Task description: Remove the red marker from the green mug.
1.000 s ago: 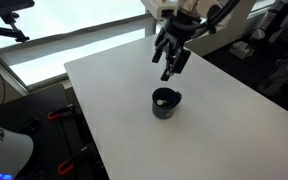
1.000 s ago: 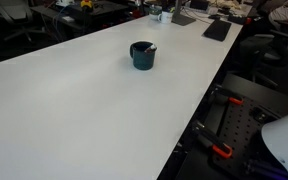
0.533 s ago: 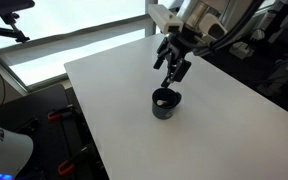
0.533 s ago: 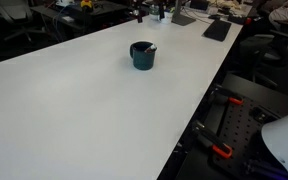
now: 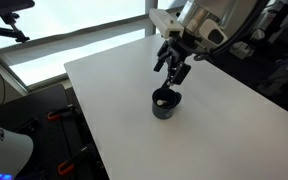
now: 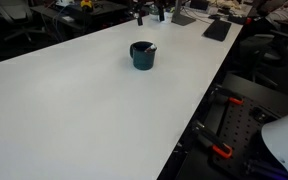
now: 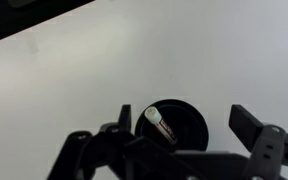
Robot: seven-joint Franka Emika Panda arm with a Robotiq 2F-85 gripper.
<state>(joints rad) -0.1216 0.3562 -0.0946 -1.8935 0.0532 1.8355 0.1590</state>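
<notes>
The green mug (image 5: 165, 103) stands upright on the white table (image 5: 114, 90), and it also shows in an exterior view (image 6: 142, 55). The red marker (image 7: 162, 127) leans inside the mug (image 7: 184, 122) with its pale tip up at the rim. That tip shows faintly in an exterior view (image 6: 151, 47). My gripper (image 5: 171, 76) hangs open a little above the mug. In the wrist view the gripper (image 7: 184, 122) has one jaw on each side of the mug, touching nothing. It just enters at the top of an exterior view (image 6: 149, 13).
The table's near edge (image 5: 89, 140) is beside a black stand with red-handled equipment (image 5: 59, 115). Dark gear and chairs stand beyond the far side (image 5: 274, 40). A keyboard-like dark object (image 6: 217, 30) lies at the table's far end.
My gripper has moved down and closer over the mug, and its fingers now show at the top of an exterior view. The mug and marker have not moved.
</notes>
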